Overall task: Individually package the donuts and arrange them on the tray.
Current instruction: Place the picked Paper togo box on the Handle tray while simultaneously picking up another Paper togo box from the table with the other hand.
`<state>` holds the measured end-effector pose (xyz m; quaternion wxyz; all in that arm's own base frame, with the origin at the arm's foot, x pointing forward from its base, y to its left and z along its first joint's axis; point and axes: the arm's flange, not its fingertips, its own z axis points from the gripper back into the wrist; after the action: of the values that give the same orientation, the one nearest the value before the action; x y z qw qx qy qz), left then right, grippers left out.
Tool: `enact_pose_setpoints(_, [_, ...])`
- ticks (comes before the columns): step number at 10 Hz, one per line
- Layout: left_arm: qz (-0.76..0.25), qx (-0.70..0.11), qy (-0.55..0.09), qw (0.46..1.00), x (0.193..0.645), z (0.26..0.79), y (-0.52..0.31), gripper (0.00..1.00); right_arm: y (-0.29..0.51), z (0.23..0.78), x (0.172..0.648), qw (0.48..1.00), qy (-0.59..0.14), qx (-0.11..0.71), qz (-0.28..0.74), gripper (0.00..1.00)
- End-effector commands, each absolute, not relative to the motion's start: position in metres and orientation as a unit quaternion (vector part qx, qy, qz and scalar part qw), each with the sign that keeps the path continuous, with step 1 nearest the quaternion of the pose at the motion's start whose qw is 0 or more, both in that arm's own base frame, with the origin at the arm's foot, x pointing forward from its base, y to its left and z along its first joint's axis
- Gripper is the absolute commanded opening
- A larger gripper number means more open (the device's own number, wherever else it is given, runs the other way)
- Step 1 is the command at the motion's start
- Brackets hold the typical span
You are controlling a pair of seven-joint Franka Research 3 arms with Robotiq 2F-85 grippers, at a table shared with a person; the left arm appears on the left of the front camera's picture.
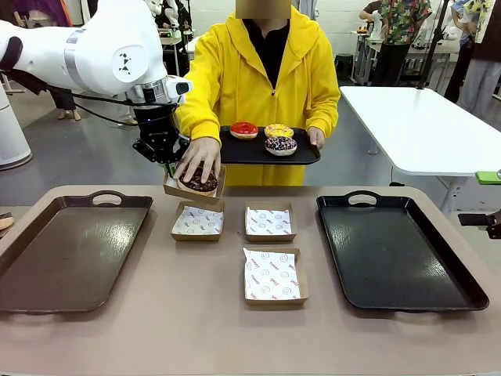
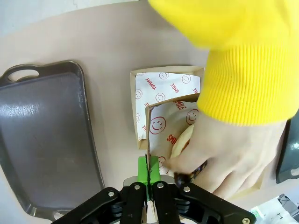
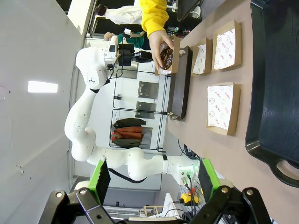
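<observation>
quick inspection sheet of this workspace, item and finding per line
surface: beige table, brown tray left, black tray right, both bare
job's things: chocolate-glazed ring donut under person's hand in raised brown cardboard box; red donut, yellow sprinkled donut, dark sprinkled donut on hand-held black serving tray; three empty paper-lined cardboard boxes
clutter: nothing seen
grippers: left gripper jaws shut on raised box's wall; right gripper jaws open, empty
cables: black cable under left arm
surroundings: white table, people behind
</observation>
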<state>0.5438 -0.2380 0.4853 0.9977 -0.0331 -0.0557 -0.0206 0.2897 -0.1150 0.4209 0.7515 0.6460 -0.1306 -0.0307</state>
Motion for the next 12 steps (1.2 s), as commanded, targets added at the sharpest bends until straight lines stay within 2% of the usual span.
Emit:
enact_pose_setpoints(1, [-0.018, -0.031, -0.056, 0.998, 0.539, 0.486, -0.236, 0.00, -0.115, 0.422, 0.291, 0.744, -0.138, 0.654, -0.029, 1.00])
enact_pose_setpoints(9, [-0.021, -0.033, -0.056, 0.998, 0.544, 0.485, -0.239, 0.01, -0.115, 0.421, 0.290, 0.751, -0.131, 0.646, -0.031, 1.00])
enact_pose_setpoints(11, [-0.076, -0.033, -0.063, 0.995, 0.518, 0.498, -0.215, 0.01, -0.082, 0.454, 0.308, 0.806, -0.116, 0.580, -0.015, 1.00])
enact_pose_setpoints(12, [-0.084, -0.032, -0.064, 0.994, 0.502, 0.506, -0.195, 0.01, -0.056, 0.473, 0.320, 0.839, -0.086, 0.537, 0.007, 1.00])
